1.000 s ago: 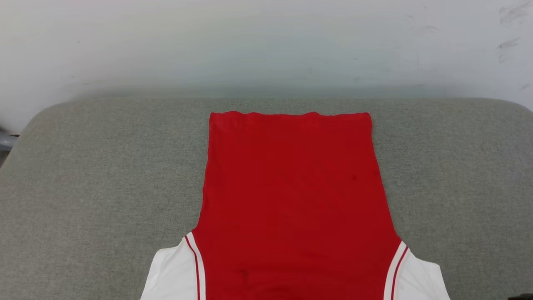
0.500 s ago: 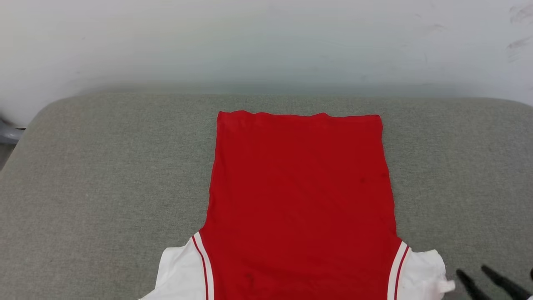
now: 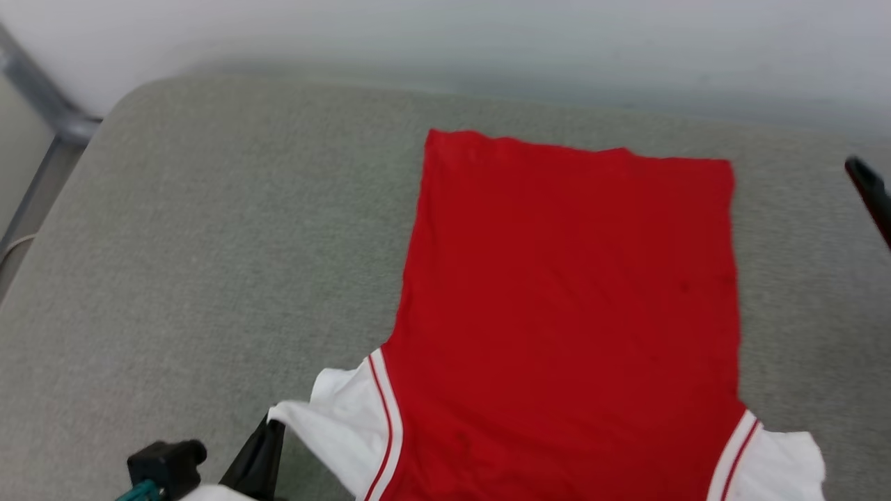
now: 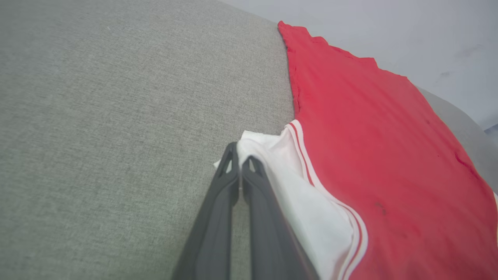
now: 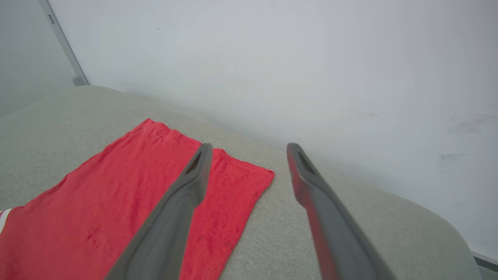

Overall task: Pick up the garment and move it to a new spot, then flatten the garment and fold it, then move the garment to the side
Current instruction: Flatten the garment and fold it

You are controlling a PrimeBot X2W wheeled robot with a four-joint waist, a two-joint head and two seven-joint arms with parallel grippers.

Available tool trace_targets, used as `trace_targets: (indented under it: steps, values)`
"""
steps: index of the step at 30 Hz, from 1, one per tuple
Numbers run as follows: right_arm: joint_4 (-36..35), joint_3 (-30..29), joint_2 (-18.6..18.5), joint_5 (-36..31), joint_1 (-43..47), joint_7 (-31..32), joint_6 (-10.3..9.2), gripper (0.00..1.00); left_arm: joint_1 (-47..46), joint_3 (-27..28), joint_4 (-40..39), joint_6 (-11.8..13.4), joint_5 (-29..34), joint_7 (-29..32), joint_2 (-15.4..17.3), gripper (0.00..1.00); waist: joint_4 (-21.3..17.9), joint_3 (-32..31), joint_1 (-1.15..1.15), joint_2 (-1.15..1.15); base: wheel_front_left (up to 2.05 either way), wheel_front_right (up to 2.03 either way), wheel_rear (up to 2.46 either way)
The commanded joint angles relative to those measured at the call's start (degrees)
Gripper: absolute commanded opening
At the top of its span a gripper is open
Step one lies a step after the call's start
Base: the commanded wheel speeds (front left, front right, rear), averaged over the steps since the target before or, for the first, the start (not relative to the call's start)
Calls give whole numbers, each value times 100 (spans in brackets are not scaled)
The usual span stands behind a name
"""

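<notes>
The garment [image 3: 571,306] lies flat on the grey cushion [image 3: 209,229], plain red side up, hem toward the wall and white sleeves toward me. My left gripper [image 3: 273,426] is shut on the outer edge of the left white sleeve [image 3: 348,417], which is pulled out and slightly raised. In the left wrist view the closed left gripper [image 4: 239,155] pinches that sleeve [image 4: 303,194] at its corner. My right gripper [image 5: 249,149] stands open above the cushion near the hem's right corner [image 5: 253,175], holding nothing. One of its dark fingers [image 3: 868,188] shows at the right edge. The right sleeve [image 3: 779,466] lies loose.
A white wall [image 3: 487,42] runs close behind the cushion's far edge. A grey metal frame [image 3: 49,118] stands off the far left corner. Bare cushion stretches left of the garment and in a narrower strip on its right [image 3: 807,292].
The head camera has swung left and down. My right gripper has opened, left the right sleeve and risen toward the far right. My left gripper has come into view with the left sleeve.
</notes>
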Motion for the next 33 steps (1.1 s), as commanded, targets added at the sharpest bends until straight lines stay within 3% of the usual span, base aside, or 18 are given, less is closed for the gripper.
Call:
trace_targets:
  steps: [1,9,14,17,26,33]
  values:
    - [102,114,-68,-94,-345,235,-4,100,-148,-3,-30,-30,64,-41,-83,0,384,370,-1,0,0,0,0]
    - [1285,638,-354,-376,-2138,2332,-6,100,-648,-134,-22,-208,379,-28,-418,0,931,957,-1,0,0,0,0]
    - [1999,886,-613,-548,-2795,3801,-5,100,-836,-151,-41,-302,553,-28,-642,0,1136,1282,-1,0,0,0,0]
    - [2234,888,-583,-660,-3078,4361,-5,100,-923,-147,-31,-366,641,-28,-765,0,1209,1496,-1,0,0,0,0]
    - [2648,904,-328,-1068,-3582,5009,-5,100,-1166,-72,78,-609,882,-28,-1083,0,1350,2131,-1,0,0,0,0]
    - [2916,1066,-191,-1081,-3068,5236,-4,100,-1261,56,220,-788,1052,-25,-1298,0,1396,2409,-1,0,0,0,0]
